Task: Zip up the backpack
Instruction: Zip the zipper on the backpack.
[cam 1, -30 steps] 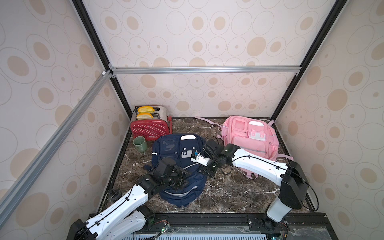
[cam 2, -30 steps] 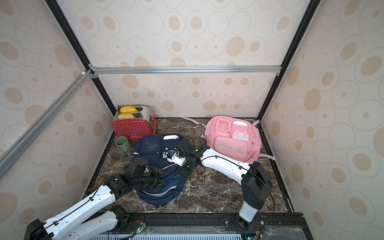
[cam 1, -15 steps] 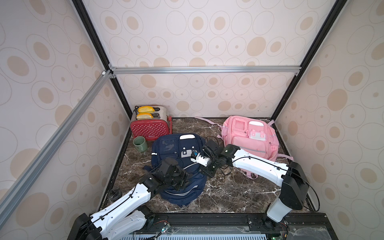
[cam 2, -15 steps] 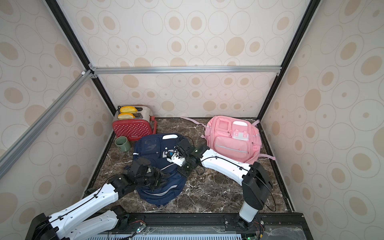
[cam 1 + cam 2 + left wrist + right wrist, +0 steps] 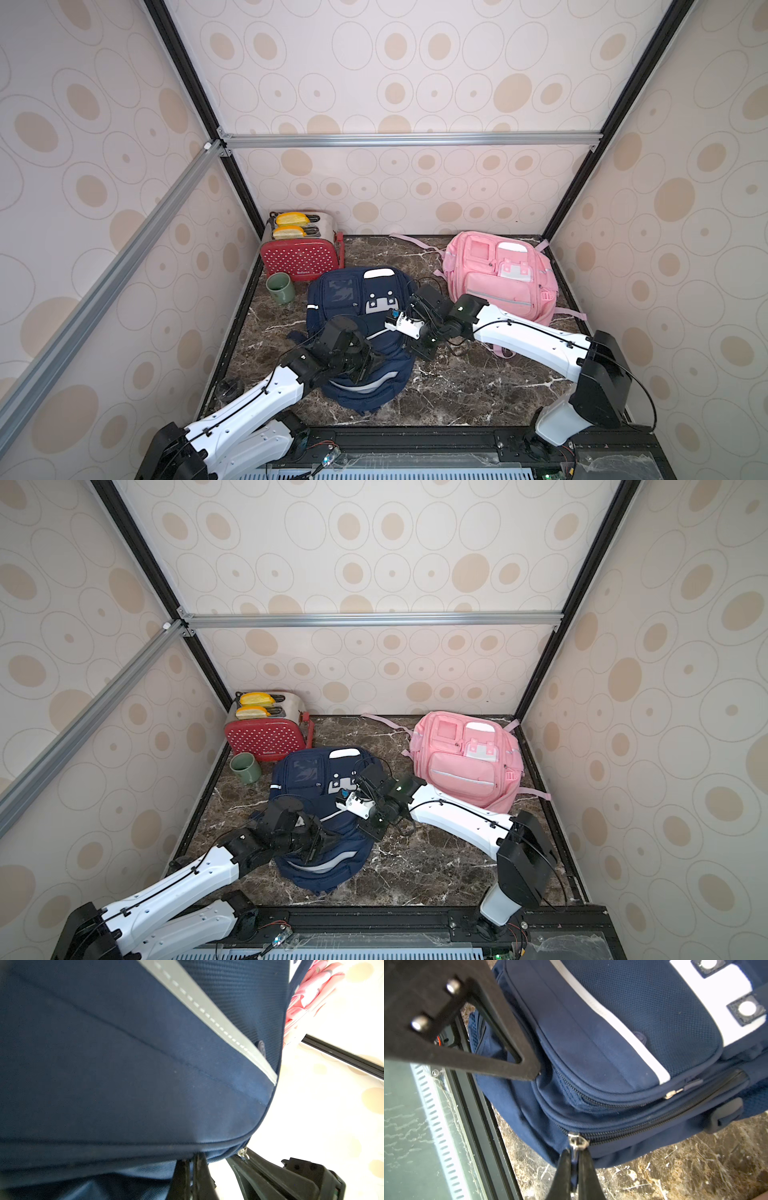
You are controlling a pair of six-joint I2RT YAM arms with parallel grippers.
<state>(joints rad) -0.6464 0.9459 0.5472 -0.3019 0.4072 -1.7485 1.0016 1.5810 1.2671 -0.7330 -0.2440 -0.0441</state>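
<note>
The navy backpack (image 5: pixel 353 297) (image 5: pixel 307 777) lies flat in the middle of the marble floor. My left gripper (image 5: pixel 374 362) (image 5: pixel 192 1157) is at its near right side, shut on a fold of the bag's fabric by the seam. My right gripper (image 5: pixel 411 345) (image 5: pixel 574 1153) comes in from the right, shut on the silver zipper pull (image 5: pixel 577 1141) of the main zipper (image 5: pixel 654 1121). One left finger (image 5: pixel 508 1051) presses the bag just above that zipper. A second, smaller zipper pull (image 5: pixel 675 1092) lies on the front pocket.
A pink backpack (image 5: pixel 498 274) lies at the back right, close behind my right arm. A red toaster (image 5: pixel 301 255) and a green mug (image 5: pixel 280 287) stand at the back left. Patterned walls close in three sides, and a black rail (image 5: pixel 415 436) runs along the front edge.
My left gripper has closed from partly open onto the navy bag's fabric, after shifting slightly towards the right gripper. The right gripper has stayed on the zipper pull.
</note>
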